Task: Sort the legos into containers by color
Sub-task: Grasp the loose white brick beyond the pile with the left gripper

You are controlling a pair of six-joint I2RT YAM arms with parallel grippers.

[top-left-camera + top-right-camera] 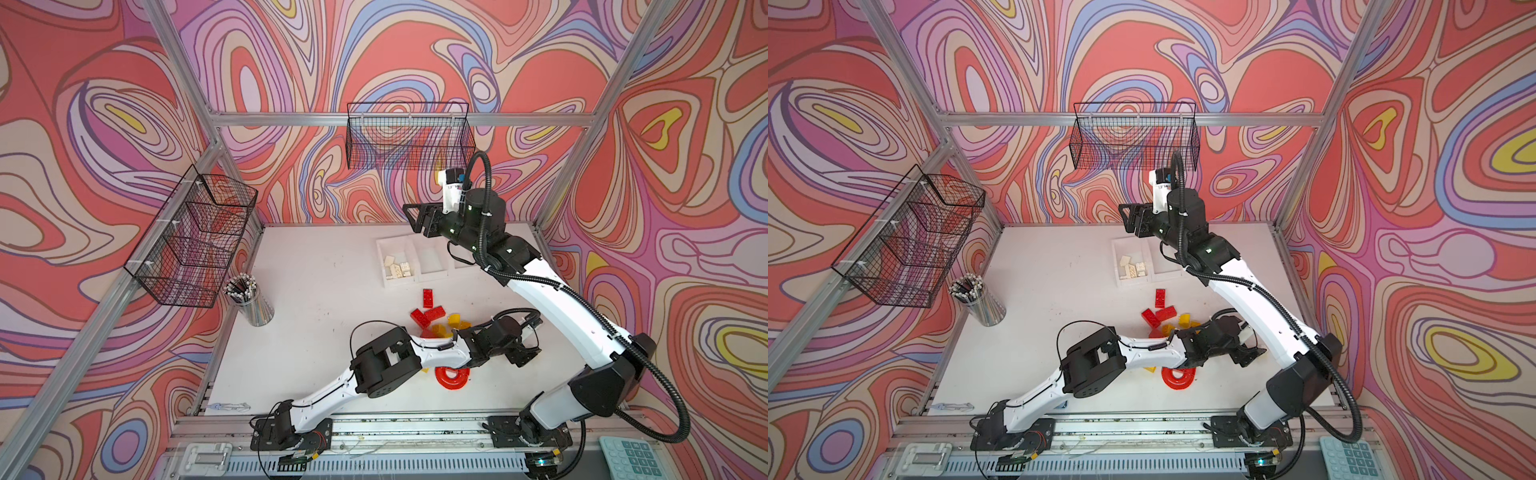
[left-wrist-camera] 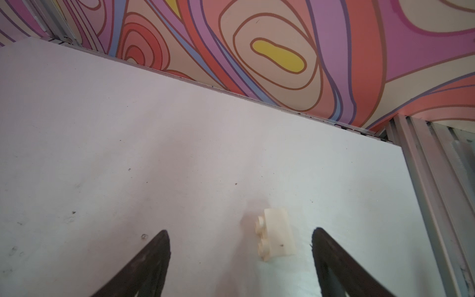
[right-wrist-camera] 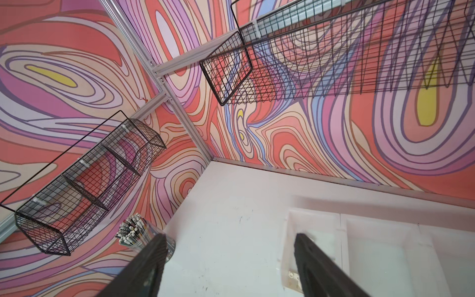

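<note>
We see the left gripper (image 2: 241,231) low over the white tabletop (image 1: 316,266) toward its right edge, jaws spread wide and gripping nothing. A small cream-white studded plastic brick (image 2: 276,234) lies on its side on the bare surface between the two dark fingers, nearer one of them and touching neither. The right gripper (image 1: 413,219) hangs raised above the far edge, jaws also wide apart and empty. Just below it sit the three white open-top plastic bins (image 1: 430,259), joined in a row near the far right corner. The bin at the left end holds several cream-white bricks (image 1: 398,268), the middle one shows a bare floor, and the right arm covers most of the third. Near the middle of the tabletop we find loose red bricks (image 1: 428,311) with yellow bricks (image 1: 454,321) just beside them, partly under the left arm. A large red ring-shaped piece (image 1: 451,378) lies closer to the near edge. A metal pencil cup (image 1: 255,307) stands by the left edge.
</note>
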